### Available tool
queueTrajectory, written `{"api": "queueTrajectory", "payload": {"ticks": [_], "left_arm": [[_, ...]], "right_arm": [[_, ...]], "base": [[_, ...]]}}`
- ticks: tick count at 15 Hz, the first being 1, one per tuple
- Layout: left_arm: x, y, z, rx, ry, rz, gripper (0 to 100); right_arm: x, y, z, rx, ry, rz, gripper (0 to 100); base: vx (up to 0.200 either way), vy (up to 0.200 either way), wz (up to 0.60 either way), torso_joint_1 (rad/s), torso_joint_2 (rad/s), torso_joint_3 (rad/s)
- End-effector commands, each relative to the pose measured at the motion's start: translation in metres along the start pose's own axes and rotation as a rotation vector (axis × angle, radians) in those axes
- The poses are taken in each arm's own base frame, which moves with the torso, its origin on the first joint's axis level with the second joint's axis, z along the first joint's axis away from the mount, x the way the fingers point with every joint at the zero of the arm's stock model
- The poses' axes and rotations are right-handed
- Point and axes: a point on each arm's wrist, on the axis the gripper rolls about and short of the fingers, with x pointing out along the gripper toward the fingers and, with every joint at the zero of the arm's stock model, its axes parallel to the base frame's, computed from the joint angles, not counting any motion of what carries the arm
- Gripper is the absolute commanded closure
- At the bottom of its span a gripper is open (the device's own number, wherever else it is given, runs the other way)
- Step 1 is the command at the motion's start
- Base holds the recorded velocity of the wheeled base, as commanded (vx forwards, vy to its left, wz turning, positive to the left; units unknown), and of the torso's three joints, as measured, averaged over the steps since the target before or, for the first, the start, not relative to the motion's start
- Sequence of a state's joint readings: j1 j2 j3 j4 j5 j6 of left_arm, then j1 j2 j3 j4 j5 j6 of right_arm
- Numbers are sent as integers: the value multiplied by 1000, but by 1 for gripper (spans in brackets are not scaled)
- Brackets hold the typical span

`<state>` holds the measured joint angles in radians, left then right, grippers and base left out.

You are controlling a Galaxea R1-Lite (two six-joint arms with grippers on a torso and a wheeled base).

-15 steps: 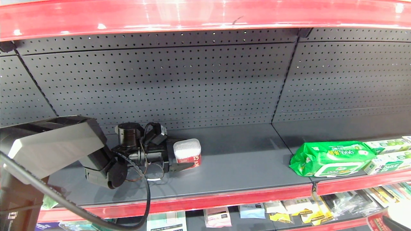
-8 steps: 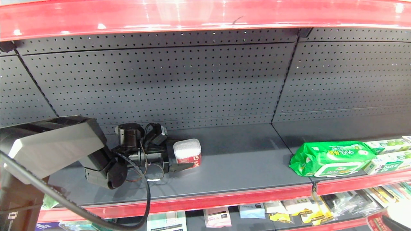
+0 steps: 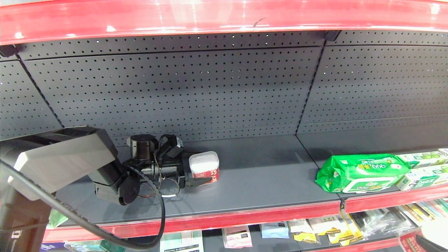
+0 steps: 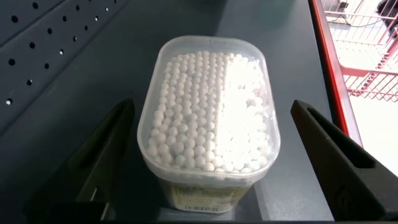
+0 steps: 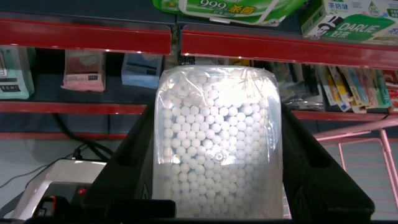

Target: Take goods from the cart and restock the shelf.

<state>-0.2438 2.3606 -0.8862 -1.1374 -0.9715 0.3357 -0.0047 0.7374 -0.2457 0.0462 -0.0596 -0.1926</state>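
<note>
The left tool (image 4: 212,106) rests low on the left part of the grey shelf (image 3: 266,175). Its jaws stand wide, one at each side of a tub of cotton buds (image 3: 204,164), and they do not touch it. The tub stands upright on the shelf board, with its red label to the front. I judge that the wide opening is on purpose: the tub carries its own weight, and free room at both sides lets the arm draw back without tipping it. The tub is well apart from the green pack of wipes (image 3: 360,171) at the right end, so there is room between them for more goods. The right tool (image 5: 217,112) is in front of the lower shelves and is closed on a second tub (image 5: 214,155) of the same kind, gripped by two opposite sides. This grip probably keeps it steady and ready to be placed beside the first one.
</note>
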Motion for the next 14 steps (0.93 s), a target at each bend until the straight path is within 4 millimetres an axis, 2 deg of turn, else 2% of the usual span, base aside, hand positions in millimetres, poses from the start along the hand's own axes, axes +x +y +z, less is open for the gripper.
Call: {"api": "queueTrajectory", "payload": {"ticks": [1, 12, 13, 14], "left_arm": [[1, 1, -2, -4, 3, 1, 0], [3, 2, -5, -19, 14, -1, 0], [3, 2, -5, -19, 14, -1, 100], [3, 2, -5, -19, 14, -1, 100]], "right_arm": [[1, 0, 0, -1, 8, 1, 100], [3, 0, 0, -2, 20, 4, 100], [3, 0, 0, -2, 20, 4, 100], [3, 0, 0, -2, 23, 4, 100]], "base": [[0, 0, 0, 0, 0, 0], [0, 0, 0, 0, 0, 0], [0, 0, 0, 0, 0, 0], [0, 0, 0, 0, 0, 0]]}}
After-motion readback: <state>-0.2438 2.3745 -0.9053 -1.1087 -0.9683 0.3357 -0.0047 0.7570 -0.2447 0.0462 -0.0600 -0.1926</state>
